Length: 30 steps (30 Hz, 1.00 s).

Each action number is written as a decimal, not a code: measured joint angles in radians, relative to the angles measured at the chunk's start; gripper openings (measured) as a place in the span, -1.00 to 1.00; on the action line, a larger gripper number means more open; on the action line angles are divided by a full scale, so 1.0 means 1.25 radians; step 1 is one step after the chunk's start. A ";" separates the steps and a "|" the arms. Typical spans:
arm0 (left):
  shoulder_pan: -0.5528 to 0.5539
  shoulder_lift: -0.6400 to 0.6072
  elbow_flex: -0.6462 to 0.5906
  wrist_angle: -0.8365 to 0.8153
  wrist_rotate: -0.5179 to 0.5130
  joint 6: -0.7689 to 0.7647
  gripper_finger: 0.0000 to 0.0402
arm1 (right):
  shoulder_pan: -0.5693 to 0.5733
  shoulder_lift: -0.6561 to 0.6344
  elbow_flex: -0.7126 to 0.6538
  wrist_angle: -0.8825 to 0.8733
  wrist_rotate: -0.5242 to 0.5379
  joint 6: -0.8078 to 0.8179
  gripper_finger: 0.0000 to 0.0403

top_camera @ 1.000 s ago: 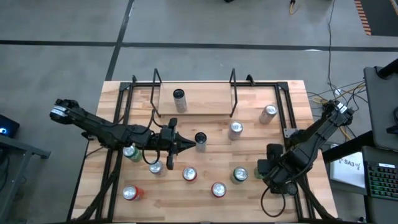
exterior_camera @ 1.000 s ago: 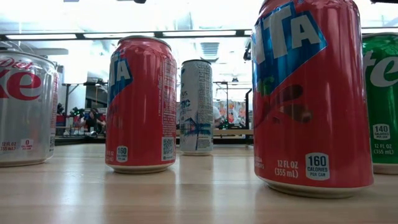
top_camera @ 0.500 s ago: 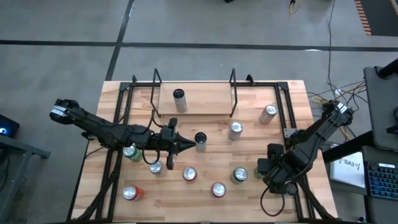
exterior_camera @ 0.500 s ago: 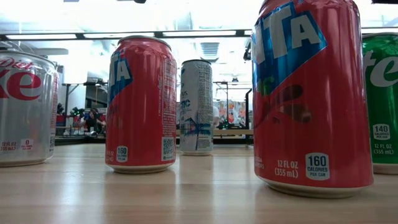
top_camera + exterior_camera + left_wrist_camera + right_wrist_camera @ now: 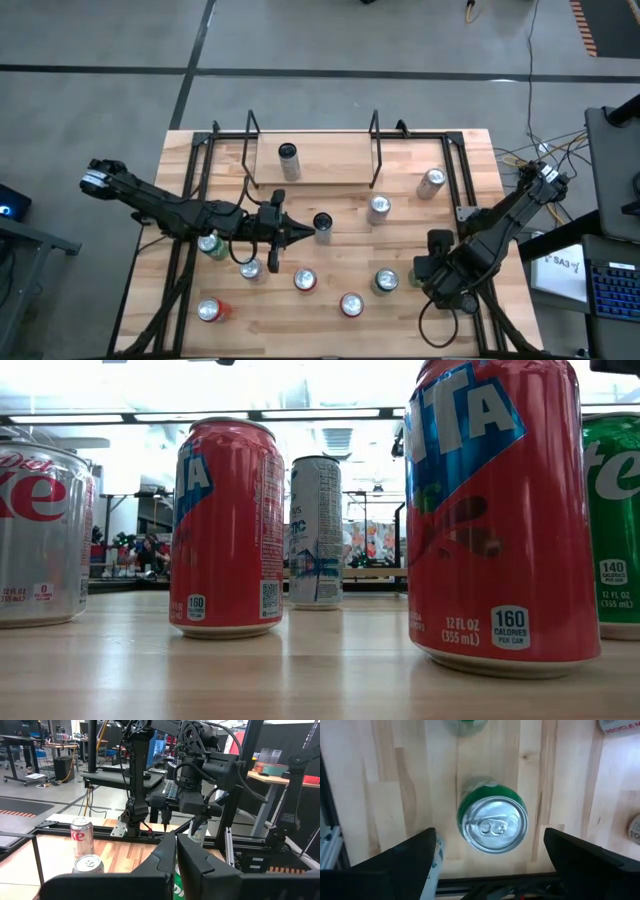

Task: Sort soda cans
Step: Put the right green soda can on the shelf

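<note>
Several soda cans stand upright on the wooden table. A black can is mid-table and a green can is right of centre. Red cans stand near the front. Silver cans stand elsewhere. Another green can sits partly under the left arm. My left gripper is shut and level, above and to the left of the black can. My right gripper is open and points almost straight down at the green can, which shows below between its spread fingers, untouched. My left gripper's shut fingertips are well above the black can's top, to its left. They do not touch it.
A tall dark-and-silver can stands on a raised board between two black metal brackets at the far side. Black frame rails run along both table sides. The low view shows red cans close to the front edge.
</note>
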 joint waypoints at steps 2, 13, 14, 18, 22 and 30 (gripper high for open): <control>0.000 0.000 0.000 0.000 0.000 0.000 -1.00 | 0.000 0.000 -0.014 0.000 0.000 0.000 0.78; 0.000 0.000 0.000 0.000 0.000 0.000 -1.00 | 0.000 0.000 -0.057 0.004 0.000 -0.027 0.78; 0.000 0.000 0.000 0.000 0.000 0.000 -1.00 | 0.000 0.000 -0.063 0.005 -0.001 -0.027 0.78; 0.000 0.000 0.000 0.000 0.000 0.000 -1.00 | 0.000 0.001 -0.090 0.012 -0.001 -0.029 0.78; 0.000 0.000 0.000 0.000 0.000 0.000 -1.00 | 0.000 0.001 -0.118 0.057 -0.004 -0.037 0.78; 0.000 0.000 0.000 0.000 0.000 0.000 -1.00 | -0.001 0.002 -0.171 0.148 -0.002 -0.072 0.78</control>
